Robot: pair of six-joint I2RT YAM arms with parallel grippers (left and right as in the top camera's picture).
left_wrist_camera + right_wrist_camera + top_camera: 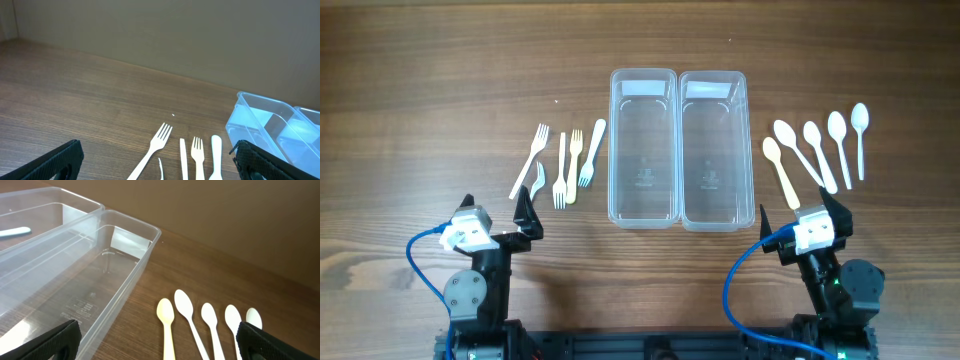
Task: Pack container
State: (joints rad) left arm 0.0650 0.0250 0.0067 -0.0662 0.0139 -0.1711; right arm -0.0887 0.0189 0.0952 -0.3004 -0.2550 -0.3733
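Two clear plastic containers stand side by side mid-table, the left one [613, 150] and the right one [749, 150], both empty. Several white and cream forks [560, 170] lie left of them, also seen in the left wrist view [152, 150]. Several spoons [820, 155] lie to the right, seen again in the right wrist view [185, 307]. My left gripper [498, 208] [157, 167] hangs open just short of the forks, holding nothing. Just short of the spoons, my right gripper [800, 212] [160, 345] is open and empty, beside the right container's wall [135, 270].
Bare wooden table [420, 100] surrounds the cutlery. Blue cables [415, 255] loop from both arm bases at the near edge. A plain wall [160, 30] rises behind the table's far edge.
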